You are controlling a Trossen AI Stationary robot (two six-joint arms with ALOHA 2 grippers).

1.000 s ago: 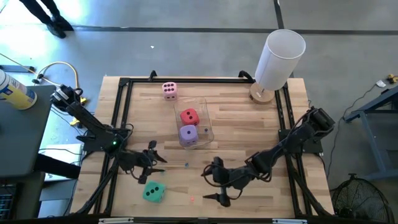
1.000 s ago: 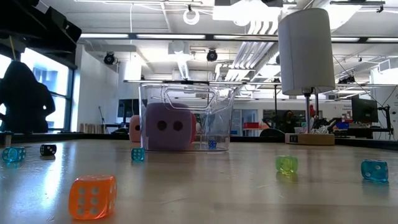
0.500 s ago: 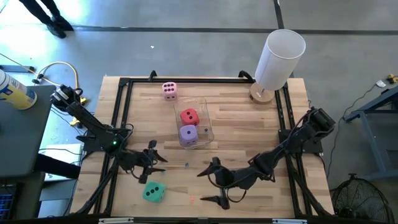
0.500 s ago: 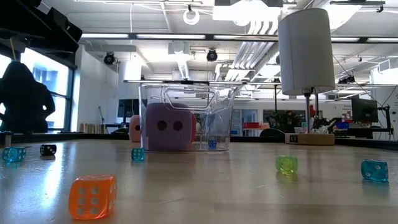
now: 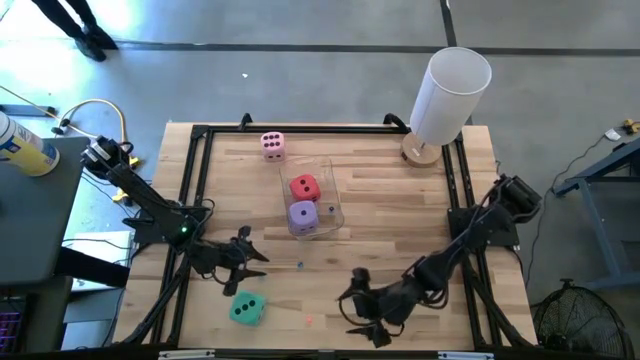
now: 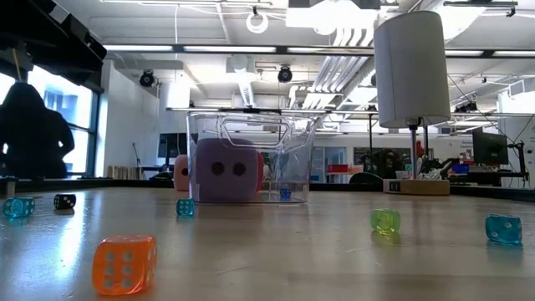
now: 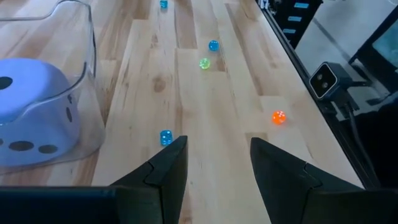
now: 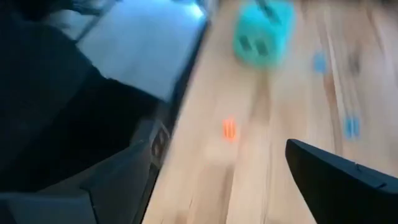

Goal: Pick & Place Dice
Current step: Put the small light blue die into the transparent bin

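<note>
Swinging nearer the table's front edge, the right gripper (image 5: 368, 322) spreads empty; its wrist view blurs the teal-green foam die (image 8: 262, 34). Left gripper (image 5: 243, 262) rests released beside that die.

Even, bright overhead light is seen across the table (image 5: 400, 200), with short, soft shadows. In the low view, glare comes from ceiling strip lights and a bright window; the orange die (image 6: 124, 263) nearest the lens is slightly soft. The right wrist view is heavily smeared, the teal-green die (image 8: 262, 32) blurred.
</note>
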